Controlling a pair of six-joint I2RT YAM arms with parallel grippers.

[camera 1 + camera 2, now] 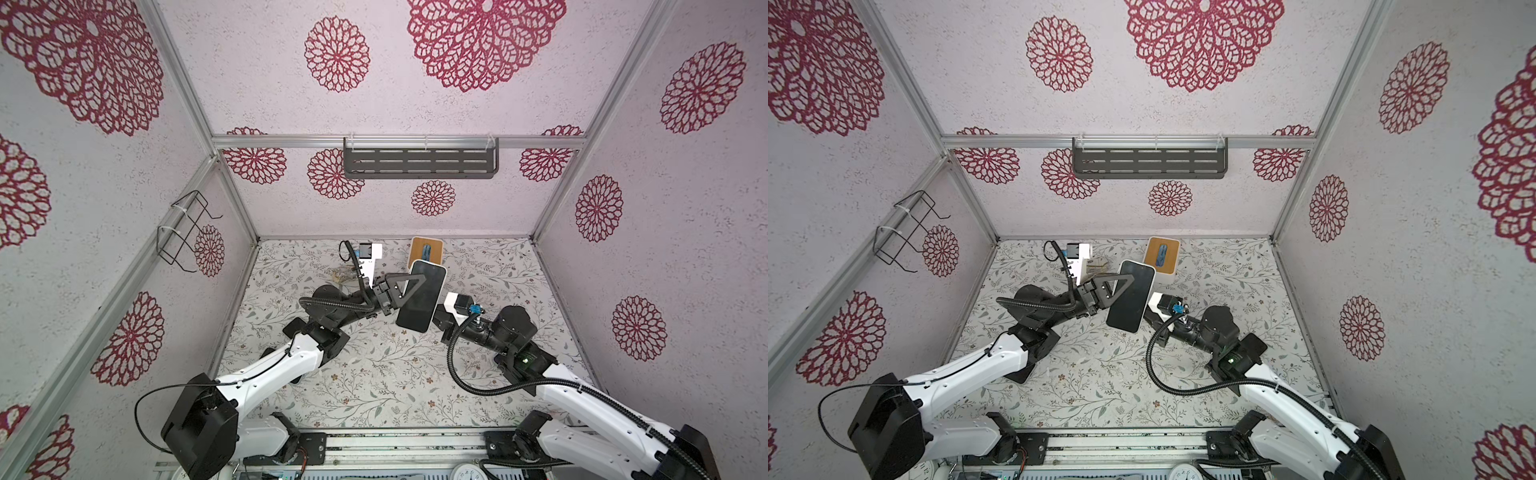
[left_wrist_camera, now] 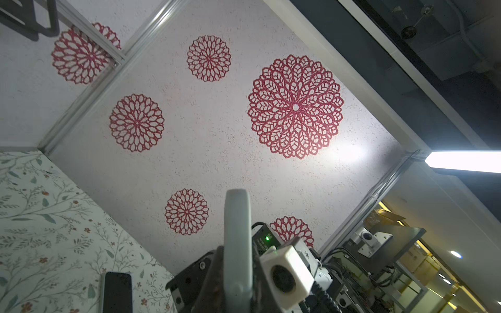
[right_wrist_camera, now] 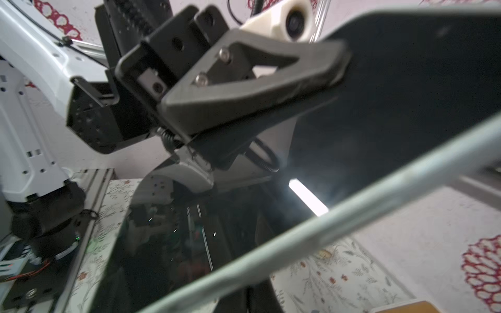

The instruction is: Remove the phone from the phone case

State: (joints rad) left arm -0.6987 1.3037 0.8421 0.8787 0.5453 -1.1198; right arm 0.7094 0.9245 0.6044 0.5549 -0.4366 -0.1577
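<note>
The left arm (image 1: 270, 370) and right arm (image 1: 582, 395) have smooth white shells and blocky black joints. A ribbed black hose (image 1: 453, 365) runs along each. White camera boxes (image 1: 371, 253) sit at the wrists; the right one carries a blue plug (image 1: 476, 309). The left hand (image 1: 417, 286) has a dark grey open-triangle finger (image 3: 244, 89) with two silver screws (image 3: 224, 54)

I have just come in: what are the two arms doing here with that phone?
The left gripper is clamped on one long edge of the phone and holds it in the air above the table, screen up. The phone sits in its pale phone case. The right gripper is closed at the opposite edge, mostly hidden; whether it grips anything I cannot tell. The phone is not yet out.
</note>
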